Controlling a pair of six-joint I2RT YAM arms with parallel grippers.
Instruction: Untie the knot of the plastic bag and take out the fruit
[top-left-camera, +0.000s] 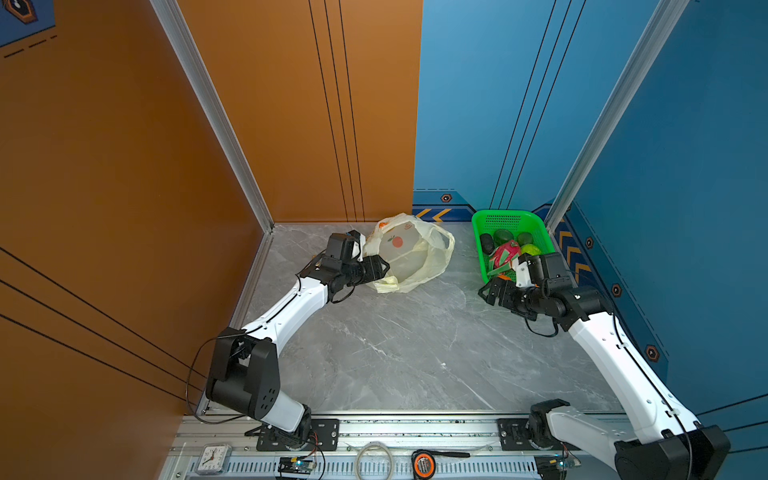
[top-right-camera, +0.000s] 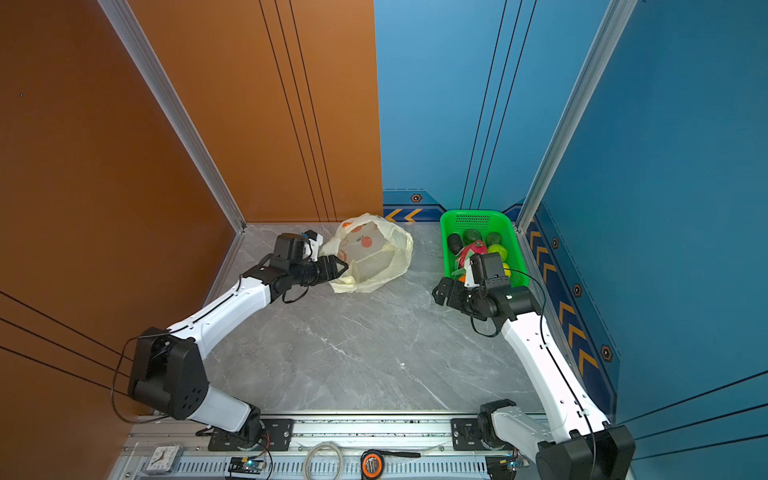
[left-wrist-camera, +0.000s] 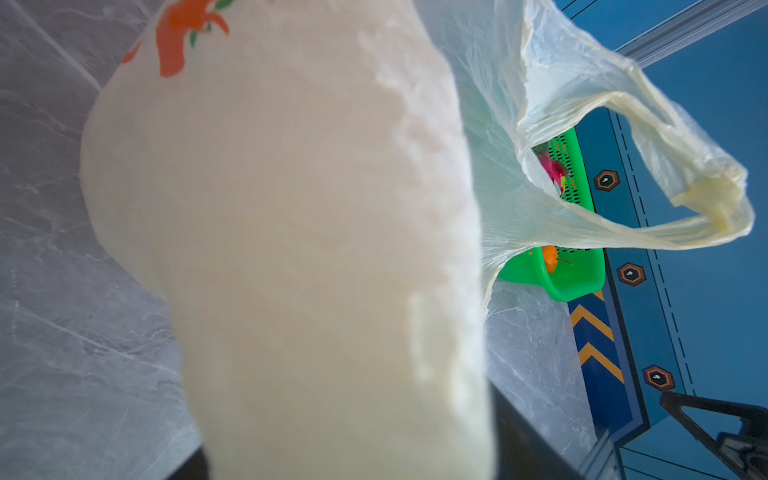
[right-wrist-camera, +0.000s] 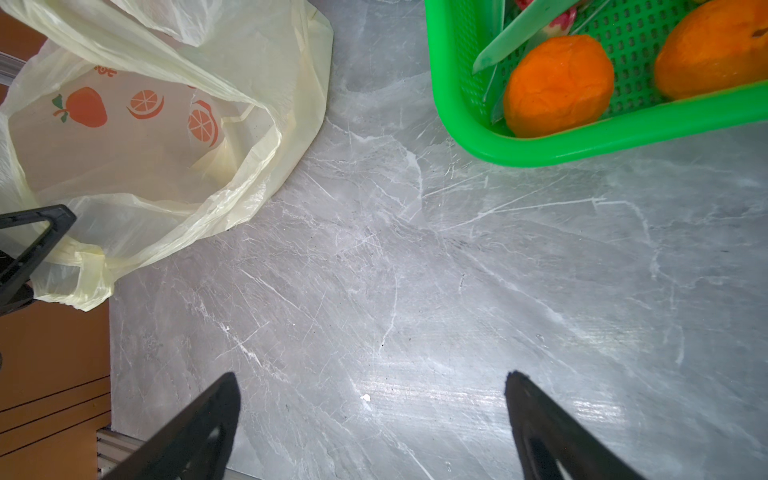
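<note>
Body inspection: two matching arms, white shells over black joints.
The left arm (top-left-camera: 291, 307) and right arm (top-left-camera: 615, 365) each carry glossy white link covers, dotted with small dark screws, between matt black joint housings. The left elbow housing (top-left-camera: 253, 386) shows a cluster of round vent holes. Thin black cables (top-left-camera: 189, 382) loop at elbow and wrist. Each base sits on a black mounting plate (top-left-camera: 326, 434) with bright screw heads. A black boxy wrist camera (top-left-camera: 341, 246) sits on a white bracket. The jaws are black, with tapering triangular open-frame fingers (right-wrist-camera: 195, 428). A white tie (top-left-camera: 671, 413) bands the right arm's cable.
</note>
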